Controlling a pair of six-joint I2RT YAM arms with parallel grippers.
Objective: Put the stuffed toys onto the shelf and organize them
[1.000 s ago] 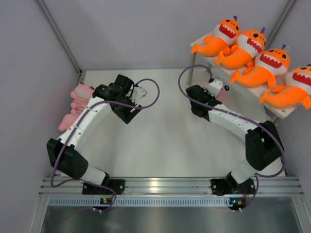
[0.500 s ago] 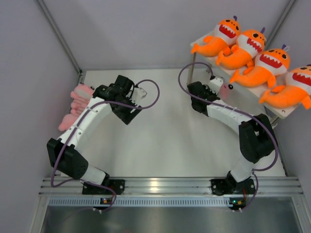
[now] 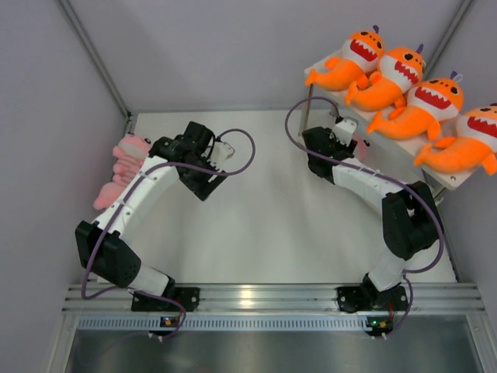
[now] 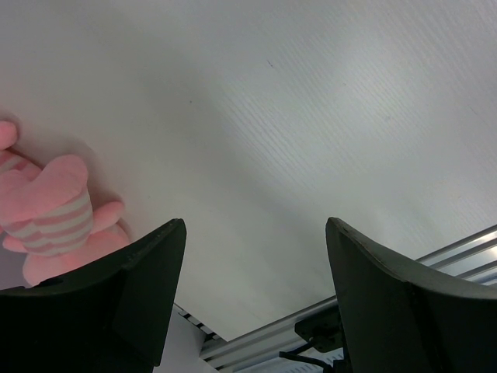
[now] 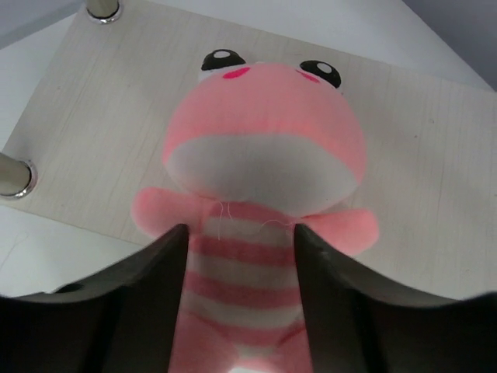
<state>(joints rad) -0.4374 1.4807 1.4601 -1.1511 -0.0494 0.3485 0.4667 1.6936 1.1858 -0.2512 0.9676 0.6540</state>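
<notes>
The white table (image 3: 256,225) takes up most of the top view, and the shelf (image 3: 449,180) stands at its far right corner: pale wood boards on thin silver legs, two tiers

Four orange toys lie in a row along the shelf's top board, side by side and touching, each turned slantwise across it. The first (image 3: 353,58) is at the far end of the shelf, then the second (image 3: 387,80), the third (image 3: 419,109) and the fourth (image 3: 466,144) at the near end. Each has a white face, a red mouth with white teeth and black eyes; a small purple tuft shows on the heads of the first three

Well to the left of the shelf, across the table against the side wall, lies a heap of pink toys (image 3: 123,169); how many are in it cannot be told. The left wrist view shows pink and pale stripes on one of them

One more pink toy (image 5: 264,148) is over the shelf's lower board, between the legs at its far end. It has a round pink head, white muzzle, two black eyes, rosy cheeks, short arms and a striped body. Whether it touches the board cannot be told

The right claw (image 5: 237,260) is opening at this toy's striped body, one finger on each side

The left claw (image 4: 255,225), far left of the shelf beside the heap, is spread wide with nothing in it
</notes>
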